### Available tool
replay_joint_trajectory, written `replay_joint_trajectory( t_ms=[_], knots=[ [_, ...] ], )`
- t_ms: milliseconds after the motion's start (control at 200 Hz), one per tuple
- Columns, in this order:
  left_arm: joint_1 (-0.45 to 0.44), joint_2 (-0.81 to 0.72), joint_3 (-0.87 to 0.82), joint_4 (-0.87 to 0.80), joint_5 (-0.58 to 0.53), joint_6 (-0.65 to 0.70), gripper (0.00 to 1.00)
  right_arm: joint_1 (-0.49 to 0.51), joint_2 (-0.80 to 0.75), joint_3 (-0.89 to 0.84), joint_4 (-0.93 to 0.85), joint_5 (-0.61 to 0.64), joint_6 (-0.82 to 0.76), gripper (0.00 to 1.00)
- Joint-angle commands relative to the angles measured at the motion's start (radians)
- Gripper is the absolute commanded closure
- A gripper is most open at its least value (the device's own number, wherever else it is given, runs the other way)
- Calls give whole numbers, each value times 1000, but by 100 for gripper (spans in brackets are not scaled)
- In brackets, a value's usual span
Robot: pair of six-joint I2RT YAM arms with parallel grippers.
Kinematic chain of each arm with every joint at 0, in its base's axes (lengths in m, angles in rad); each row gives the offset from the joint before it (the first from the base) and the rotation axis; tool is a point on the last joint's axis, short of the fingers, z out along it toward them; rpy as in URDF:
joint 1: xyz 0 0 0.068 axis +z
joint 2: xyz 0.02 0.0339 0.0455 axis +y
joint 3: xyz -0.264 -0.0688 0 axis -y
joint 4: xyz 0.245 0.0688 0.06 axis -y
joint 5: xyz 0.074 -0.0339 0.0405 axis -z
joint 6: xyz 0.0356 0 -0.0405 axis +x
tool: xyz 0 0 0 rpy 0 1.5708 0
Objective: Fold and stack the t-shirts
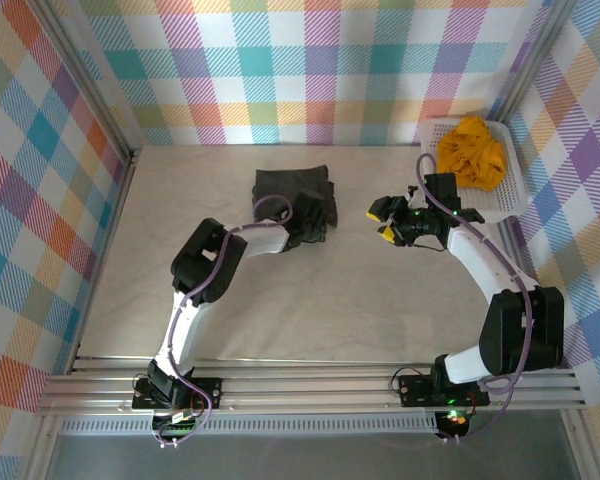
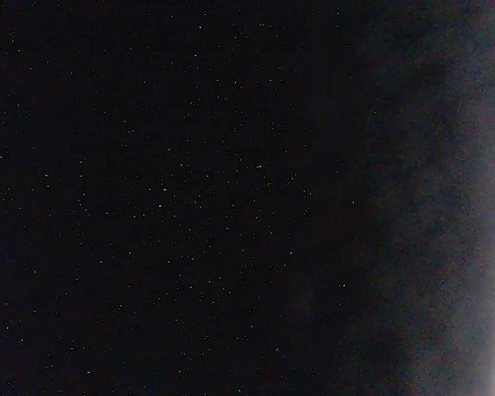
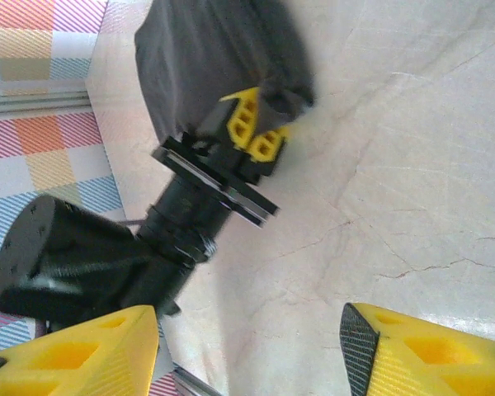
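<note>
Now we see the grey shirt (image 1: pixel 292 195) lying folded in a dark bundle near the middle of the worktop (image 1: pixel 180 200), toward its far side. Our left fingers (image 3: pixel 246 122) are pressed together on the bundle's near right edge, pinching a fold of the cloth between their yellow tips. Our right fingers (image 3: pixel 429 359) stand spread above bare worktop just right of the bundle, holding nothing. The orange shirt (image 1: pixel 470 155) sits crumpled in the white basket (image 1: pixel 500 200) at the far right corner.
</note>
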Motion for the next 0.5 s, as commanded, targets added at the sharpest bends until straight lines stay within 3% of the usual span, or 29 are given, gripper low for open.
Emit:
replay_joint_trajectory(
  t_ms=[0, 270, 380, 500],
  knots=[
    [163, -62, -85, -56, 31, 172, 100, -11, -30, -11, -35, -19, -35, 39],
    [511, -65, -65, -138, 226, 515, 100, -11, -39, -12, -48, -11, -33, 40],
    [612, 18, 69, -165, 343, 672, 100, -11, -33, -5, -48, -9, -33, 40],
    [691, 124, 287, -402, 433, 932, 100, -11, -20, 12, -54, -10, -43, 40]
  ],
)
